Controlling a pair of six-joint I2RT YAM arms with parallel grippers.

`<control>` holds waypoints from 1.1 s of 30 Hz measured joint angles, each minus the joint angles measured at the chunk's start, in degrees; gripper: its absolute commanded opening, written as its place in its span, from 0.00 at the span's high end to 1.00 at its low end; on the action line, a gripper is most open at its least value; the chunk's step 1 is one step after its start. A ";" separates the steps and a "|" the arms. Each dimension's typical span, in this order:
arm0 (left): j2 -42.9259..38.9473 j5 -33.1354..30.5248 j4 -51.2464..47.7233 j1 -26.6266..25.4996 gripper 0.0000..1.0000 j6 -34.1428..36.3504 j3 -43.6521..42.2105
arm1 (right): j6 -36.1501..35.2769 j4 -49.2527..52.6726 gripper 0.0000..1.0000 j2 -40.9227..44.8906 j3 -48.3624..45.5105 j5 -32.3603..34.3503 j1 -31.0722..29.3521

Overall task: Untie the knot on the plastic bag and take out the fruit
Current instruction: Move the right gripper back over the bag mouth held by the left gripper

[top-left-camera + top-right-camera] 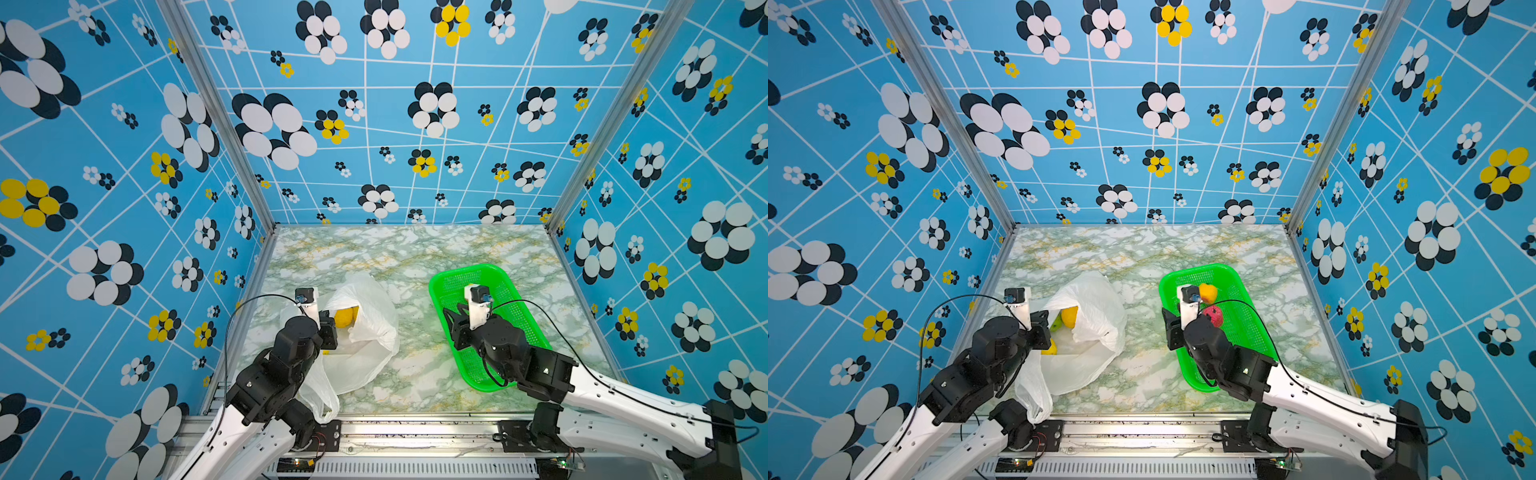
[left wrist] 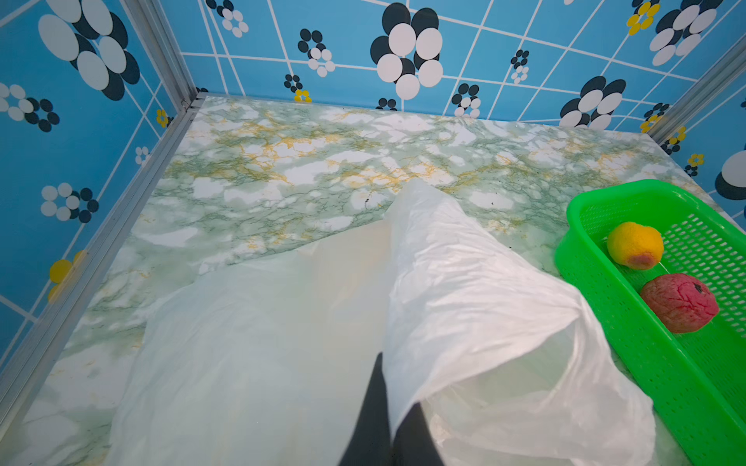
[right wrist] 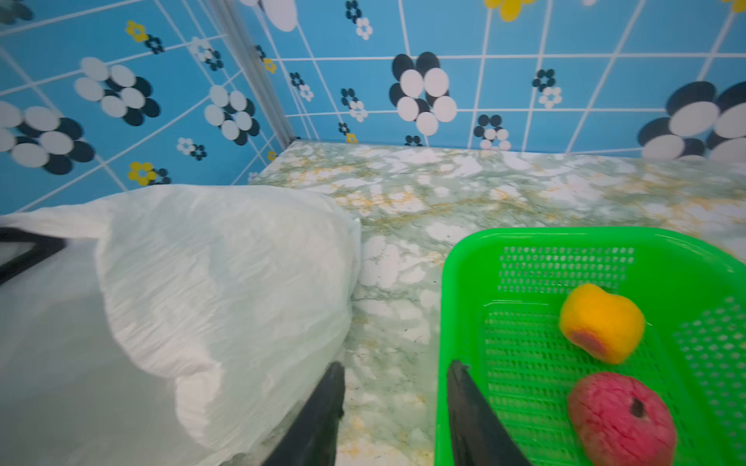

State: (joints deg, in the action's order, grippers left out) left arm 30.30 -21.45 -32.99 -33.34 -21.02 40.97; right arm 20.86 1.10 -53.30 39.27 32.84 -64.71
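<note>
Knot: none to be seen. The plastic bag (image 1: 365, 332) lies on the table (image 1: 415, 257) with its mouth gaping, so the untying reads as done. Step in hand: emptying the bag, fruit by fruit.

Left claw (image 2: 393, 387): pinched tight on the film of the bag's rim, holding the mouth up and open.

Right claw (image 3: 397, 367): fingers part-way apart with nothing between them. It hovers over the bag-side rim of the green basket (image 3: 448, 282).

Fruit: a yellow-orange fruit (image 3: 601, 322) and a red fruit (image 3: 621, 419) lie in the basket, apart from each other. Inside the bag, in a top view, a yellow fruit (image 1: 1070, 316) sits with a green fruit (image 1: 1056, 323) just beside it. Another yellow piece (image 1: 1050, 348) lies close by the left claw. Whether more hide under the film cannot be told.

Next move, as judged: the right claw crosses to the bag mouth, widens, and comes down on the yellow fruit without snagging the film. The left claw's pinch must hold, or the mouth slumps shut.
</note>
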 measured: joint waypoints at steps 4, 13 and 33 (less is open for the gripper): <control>0.00 0.02 0.00 0.00 1.00 0.00 0.00 | -5.29 -9.35 0.61 -8.81 -0.02 -0.57 -10.82; 0.00 0.00 0.00 0.00 1.00 0.00 0.00 | -8.37 -20.46 0.76 -31.21 9.99 -5.16 -19.12; -0.37 0.00 -0.02 0.00 1.00 0.00 0.00 | 2.45 -15.21 0.70 -57.16 31.17 -1.70 -16.06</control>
State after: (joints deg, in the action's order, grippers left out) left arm 29.93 -21.45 -33.01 -33.34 -21.02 40.97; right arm 23.31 -14.11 -110.45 70.43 31.14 -80.77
